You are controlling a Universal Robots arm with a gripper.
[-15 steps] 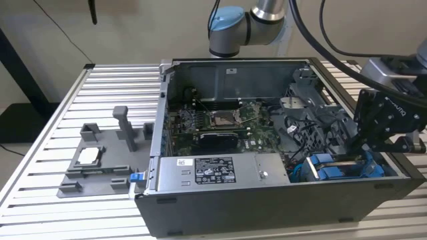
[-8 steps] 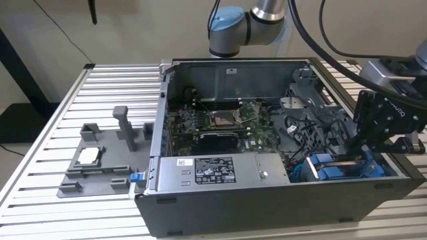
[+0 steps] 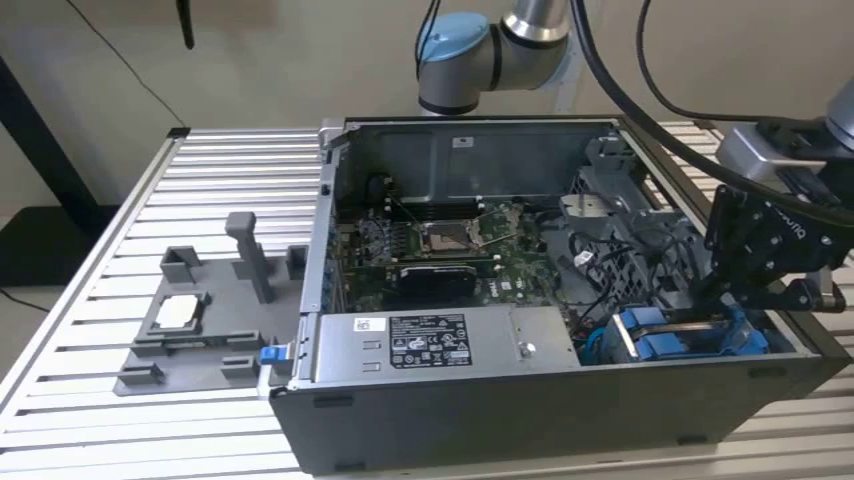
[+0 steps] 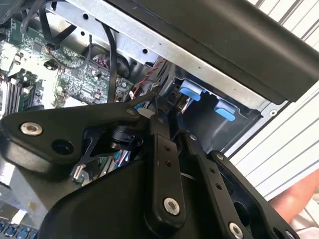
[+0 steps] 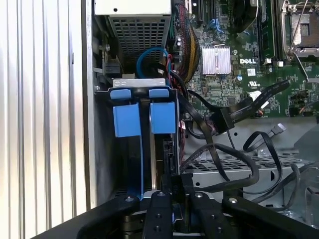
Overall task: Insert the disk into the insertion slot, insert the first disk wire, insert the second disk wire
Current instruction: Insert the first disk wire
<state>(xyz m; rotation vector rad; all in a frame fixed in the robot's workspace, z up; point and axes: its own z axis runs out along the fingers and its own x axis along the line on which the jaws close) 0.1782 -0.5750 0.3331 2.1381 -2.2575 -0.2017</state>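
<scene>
The disk (image 3: 683, 338) stands on edge in the insertion slot (image 5: 102, 149), the drive cage at the case's corner on the exterior view's right. Its blue caddy tabs (image 5: 126, 119) stick up out of the cage and also appear in the second wrist view as blue tabs (image 4: 190, 92). My gripper (image 3: 705, 318) reaches down beside the tabs, fingers (image 5: 158, 201) close together on a disk wire's connector. In the second wrist view the gripper (image 4: 167, 118) is right at the cage. A black disk wire with a flat connector (image 5: 227, 118) lies loose beside the cage, unplugged.
The silver power supply box (image 3: 441, 340) fills the case's near side, with the motherboard (image 3: 447, 240) behind it. Black cables (image 5: 234, 159) loop over a perforated metal plate beside the cage. A grey fixture (image 3: 200, 330) sits on the slatted table outside the case, at the exterior view's left.
</scene>
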